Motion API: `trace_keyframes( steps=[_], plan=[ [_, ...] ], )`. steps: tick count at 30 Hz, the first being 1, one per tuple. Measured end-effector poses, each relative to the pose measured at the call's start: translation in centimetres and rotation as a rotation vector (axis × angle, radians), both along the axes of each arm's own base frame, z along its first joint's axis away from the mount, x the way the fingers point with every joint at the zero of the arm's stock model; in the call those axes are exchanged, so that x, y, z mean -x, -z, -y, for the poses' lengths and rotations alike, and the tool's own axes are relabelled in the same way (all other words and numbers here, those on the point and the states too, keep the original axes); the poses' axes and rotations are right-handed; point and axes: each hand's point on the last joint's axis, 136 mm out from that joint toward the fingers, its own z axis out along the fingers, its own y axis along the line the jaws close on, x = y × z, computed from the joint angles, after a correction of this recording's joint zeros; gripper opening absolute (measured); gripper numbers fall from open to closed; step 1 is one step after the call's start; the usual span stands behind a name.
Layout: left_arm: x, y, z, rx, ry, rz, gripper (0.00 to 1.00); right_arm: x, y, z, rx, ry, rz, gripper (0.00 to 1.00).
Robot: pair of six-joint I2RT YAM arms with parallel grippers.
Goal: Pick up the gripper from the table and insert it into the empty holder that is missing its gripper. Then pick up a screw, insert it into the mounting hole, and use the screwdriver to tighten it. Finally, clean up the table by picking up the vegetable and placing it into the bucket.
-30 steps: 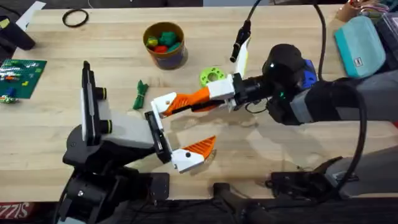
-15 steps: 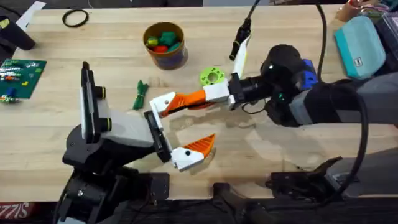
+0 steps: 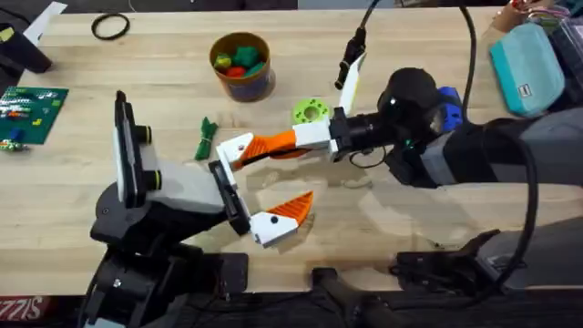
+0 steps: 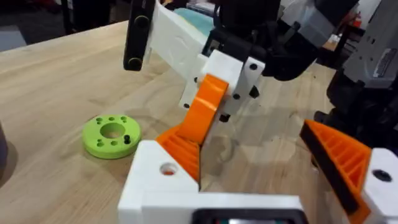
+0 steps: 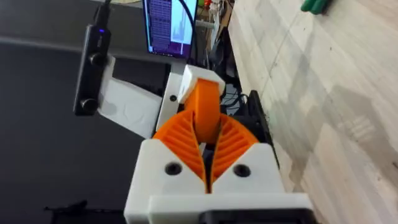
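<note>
Gripper finger (image 3: 239, 150), the loose white piece with an orange ribbed pad, sits at the empty side of the holder on the left arm's tool, out over the middle of the table (image 3: 410, 237). It has crept a little toward the holder and away from the bases over the last second, and the right arm has come leftward with it. The left arm has also shifted slightly to its own left.

Nearest the bases, the left gripper (image 3: 271, 182) stands spread wide. Its mounted finger (image 3: 290, 211) lies well apart from the slot being filled. In the left wrist view the white base of the new piece lines up with the tool body, and I judge it seated or very nearly so. Whether it is fully home I cannot tell.

Just beyond, the right gripper (image 3: 296, 141) is clamped on the pad end of the piece. Its two ribbed pads (image 5: 180, 144) squeeze the smooth orange blade between them. The small push suggests the insertion is in its final stage. A release and a check of the fit would come next, then the screw.

Farther out, a lime-green disc (image 3: 310, 112) lies beside the right wrist. The vegetable (image 3: 206, 138) rests on the wood close to the holder, untouched. Beyond it, the bucket (image 3: 248, 87) stands upright with coloured toys inside, so the clean-up is not yet begun.
</note>
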Motion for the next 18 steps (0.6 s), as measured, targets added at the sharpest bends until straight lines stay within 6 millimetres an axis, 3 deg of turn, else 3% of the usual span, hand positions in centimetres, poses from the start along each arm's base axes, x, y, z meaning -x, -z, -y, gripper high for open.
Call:
trace_keyframes(
  steps=[3,18],
  plan=[
    [0.0,-0.01,0.0,0.0,0.0,0.0,0.986,0.0,0.0,0.0,0.0,0.0,-0.004,0.015],
    [0.61,-0.06,0.31,0.0,0.038,0.007,0.986,0.83,0.25,-0.56,0.011,-0.024,-0.029,0.502]
  ],
)
